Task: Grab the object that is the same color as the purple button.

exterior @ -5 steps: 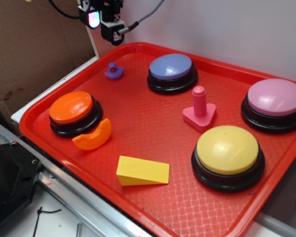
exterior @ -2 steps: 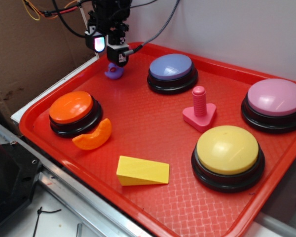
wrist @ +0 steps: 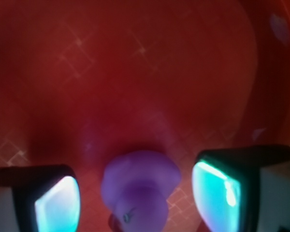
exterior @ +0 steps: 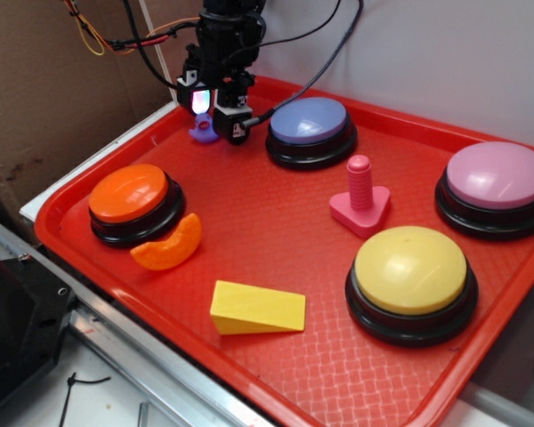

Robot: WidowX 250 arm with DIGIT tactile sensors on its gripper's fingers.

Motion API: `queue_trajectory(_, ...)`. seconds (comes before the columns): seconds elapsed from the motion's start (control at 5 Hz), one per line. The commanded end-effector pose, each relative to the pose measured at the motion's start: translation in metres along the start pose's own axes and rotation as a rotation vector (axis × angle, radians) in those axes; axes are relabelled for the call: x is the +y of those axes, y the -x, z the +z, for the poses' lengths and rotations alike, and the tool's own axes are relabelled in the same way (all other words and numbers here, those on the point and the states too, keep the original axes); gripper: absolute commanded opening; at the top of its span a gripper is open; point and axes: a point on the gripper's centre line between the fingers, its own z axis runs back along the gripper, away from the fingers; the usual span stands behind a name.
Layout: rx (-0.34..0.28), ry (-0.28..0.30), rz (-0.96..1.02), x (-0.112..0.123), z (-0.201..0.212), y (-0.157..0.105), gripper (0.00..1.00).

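Purple duck (exterior: pixel 201 132) — partly hidden between spread jaws.

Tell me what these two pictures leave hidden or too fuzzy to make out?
- Exterior view: the tool covers the right edge of the purple duck; most of it shows.
- Wrist view: the duck is blurred and cut off by the bottom edge, but the glowing fingers clearly don't touch it.
- Exterior view: the red tray runs off the bottom-right edge.

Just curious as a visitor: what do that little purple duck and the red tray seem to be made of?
Purple duck: probably smooth moulded plastic or rubber, with a soft sheen and rounded shape. Red tray: likely hard plastic, glossy rim, embossed crosshatch floor.
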Motion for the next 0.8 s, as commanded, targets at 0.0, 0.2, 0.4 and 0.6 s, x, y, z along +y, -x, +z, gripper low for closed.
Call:
queue_trajectory(0.0, -0.071, 0.03, 0.077, 0.004, 0.02, 0.006, 0.0)
queue_trajectory(0.2, -0.069, 0.015, 0.097, 0.008, 0.024, 0.008, 0.0)
queue_trajectory(0.4, -0.066, 0.009, 0.109, 0.008, 0.024, 0.011, 0.0)
queue_trajectory(0.6, -0.082, -0.017, 0.114, 0.009, 0.034, 0.02, 0.0)
